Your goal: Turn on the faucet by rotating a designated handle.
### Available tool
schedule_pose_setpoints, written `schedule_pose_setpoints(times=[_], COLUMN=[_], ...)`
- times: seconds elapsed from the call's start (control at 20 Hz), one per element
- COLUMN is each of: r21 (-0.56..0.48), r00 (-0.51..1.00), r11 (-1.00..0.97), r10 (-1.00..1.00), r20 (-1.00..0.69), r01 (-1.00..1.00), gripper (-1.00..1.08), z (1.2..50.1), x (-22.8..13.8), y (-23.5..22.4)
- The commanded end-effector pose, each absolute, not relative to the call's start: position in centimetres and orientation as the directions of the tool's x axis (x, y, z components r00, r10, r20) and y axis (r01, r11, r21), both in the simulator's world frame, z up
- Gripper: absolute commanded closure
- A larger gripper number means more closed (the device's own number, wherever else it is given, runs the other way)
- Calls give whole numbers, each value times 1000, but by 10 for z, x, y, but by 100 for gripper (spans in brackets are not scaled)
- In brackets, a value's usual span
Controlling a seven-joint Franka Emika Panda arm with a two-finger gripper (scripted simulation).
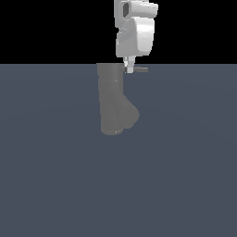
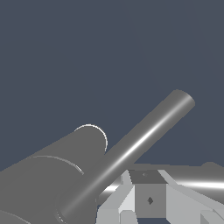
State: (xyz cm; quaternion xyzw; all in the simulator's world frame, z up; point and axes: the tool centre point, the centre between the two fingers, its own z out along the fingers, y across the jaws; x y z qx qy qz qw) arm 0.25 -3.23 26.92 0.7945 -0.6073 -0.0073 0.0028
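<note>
The faucet (image 1: 110,97) is a matte grey upright cylinder in the middle of the exterior view, with a stubby angled spout (image 1: 130,115) low on its side toward the exterior view's right. The thin grey handle (image 1: 140,70) sticks out sideways from its top toward that same side. My white gripper (image 1: 129,66) comes down from above, its fingertips at the handle close to the faucet's top. The fingers look closed together, with nothing between them. In the wrist view the handle (image 2: 144,140) runs as a long rod past the faucet (image 2: 61,175), just beyond my gripper (image 2: 148,199).
The faucet stands on a flat slate-blue floor (image 1: 185,176) that runs to a black background. A second shiny grey bar (image 2: 205,179) lies beside my fingers in the wrist view; what it belongs to is unclear.
</note>
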Motion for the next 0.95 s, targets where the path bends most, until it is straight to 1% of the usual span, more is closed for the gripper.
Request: schedule_pose_setpoints(times=[0.0, 0.9], r21=[1, 0], r00=[232, 206], r11=[-232, -206], r10=[-973, -979], r20=[-2, 0], r01=[-973, -979], gripper=[108, 108], z=[269, 270], x=[15, 59], y=[-56, -98])
